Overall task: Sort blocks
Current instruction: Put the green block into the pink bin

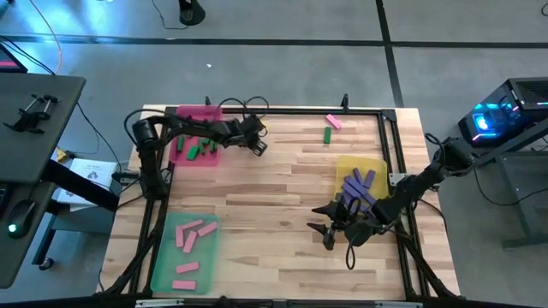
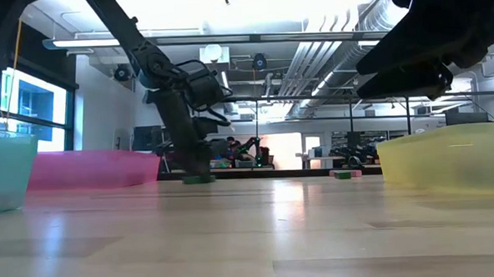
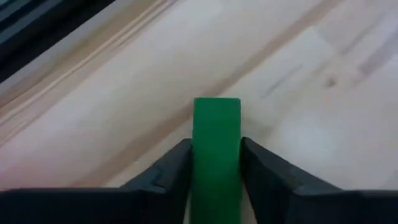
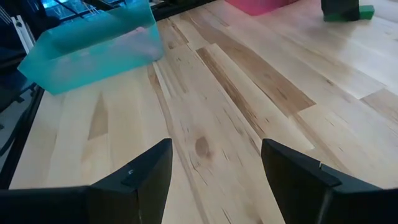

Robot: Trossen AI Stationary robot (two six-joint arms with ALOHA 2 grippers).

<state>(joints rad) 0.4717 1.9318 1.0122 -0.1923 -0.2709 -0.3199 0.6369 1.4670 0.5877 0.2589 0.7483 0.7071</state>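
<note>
A green block lies on the wooden table just right of the pink tray, which holds several green blocks. My left gripper is down over it, fingers against its sides. The green tray at the near left holds pink blocks. The yellow tray at the right holds purple blocks. A loose green block and a loose pink block lie on the table near the far edge. My right gripper hovers open over bare wood, left of the yellow tray. My left gripper pinches the green block's two long sides between its two fingers, at the block's nearer end. The fingers slant down from the table's left and run along the block, whose far end sticks out past the fingertips. The block sits low at the table top.
Black frame rails run along the table's far and right edges. Bare wood spreads across the middle of the table between the three trays. The green tray stands ahead of my right gripper.
</note>
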